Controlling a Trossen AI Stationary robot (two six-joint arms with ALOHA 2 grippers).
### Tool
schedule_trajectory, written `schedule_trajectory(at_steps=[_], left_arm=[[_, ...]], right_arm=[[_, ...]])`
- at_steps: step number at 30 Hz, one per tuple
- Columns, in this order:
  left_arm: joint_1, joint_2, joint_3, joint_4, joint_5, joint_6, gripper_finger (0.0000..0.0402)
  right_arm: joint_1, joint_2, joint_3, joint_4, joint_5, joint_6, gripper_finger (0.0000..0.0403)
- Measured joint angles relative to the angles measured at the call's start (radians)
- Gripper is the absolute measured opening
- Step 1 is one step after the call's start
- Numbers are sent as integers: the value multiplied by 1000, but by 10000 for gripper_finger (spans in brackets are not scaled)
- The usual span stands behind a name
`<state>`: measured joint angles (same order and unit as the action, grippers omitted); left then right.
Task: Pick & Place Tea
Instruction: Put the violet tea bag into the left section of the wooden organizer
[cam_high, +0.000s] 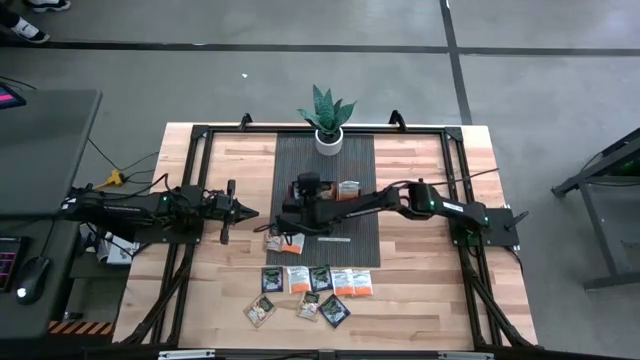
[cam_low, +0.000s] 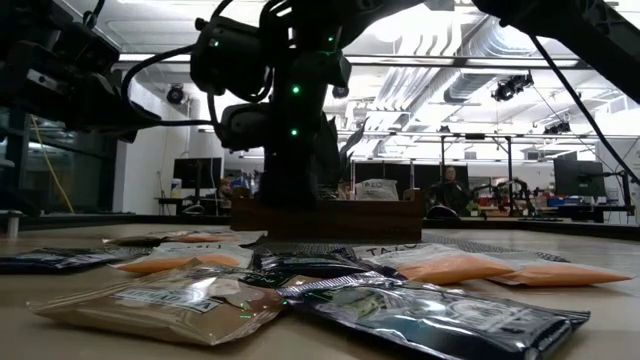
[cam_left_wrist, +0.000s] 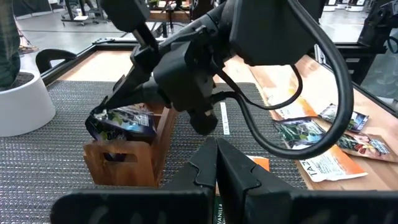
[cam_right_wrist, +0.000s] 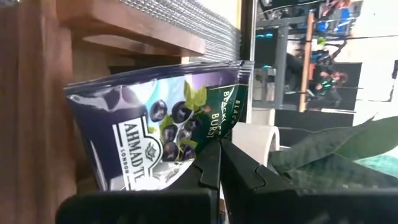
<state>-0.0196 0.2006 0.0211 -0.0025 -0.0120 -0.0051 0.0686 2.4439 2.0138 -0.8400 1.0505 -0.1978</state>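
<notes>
The right gripper (cam_high: 290, 206) reaches over the left end of the brown wooden tray (cam_left_wrist: 127, 163) on the dark mat and is shut on a dark tea packet (cam_right_wrist: 158, 134) printed with berries, which also shows in the left wrist view (cam_left_wrist: 121, 121). The left gripper (cam_left_wrist: 217, 163), shut and holding nothing, hovers left of the tray (cam_high: 248, 212). Several more tea packets (cam_high: 310, 290), dark and orange-and-white, lie flat on the near part of the table (cam_low: 300, 290). Orange packets (cam_high: 348, 188) sit in the tray's right part. My right gripper pinches the dark packet between its two fingers at one edge (cam_right_wrist: 208, 134). The fingers (cam_left_wrist: 127, 93) come slanting down from above and from the table's right. The packet is tilted, its lower part (cam_left_wrist: 102, 130) at the top of the tray's left end compartment.
A potted green plant (cam_high: 328, 120) in a white pot (cam_left_wrist: 18, 102) stands at the mat's far end. A black frame (cam_high: 200, 140) runs around the table. Two packets (cam_high: 285, 240) lie on the near part of the mat. Bare wood lies on both sides of the mat.
</notes>
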Motion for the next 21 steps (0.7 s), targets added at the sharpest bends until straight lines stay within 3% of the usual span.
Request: schedule_trajectory(at_steps=[21], left_arm=[[0,0,0,0,1,0,1]], right_arm=[[-20,0,0,16,-38,66,0]])
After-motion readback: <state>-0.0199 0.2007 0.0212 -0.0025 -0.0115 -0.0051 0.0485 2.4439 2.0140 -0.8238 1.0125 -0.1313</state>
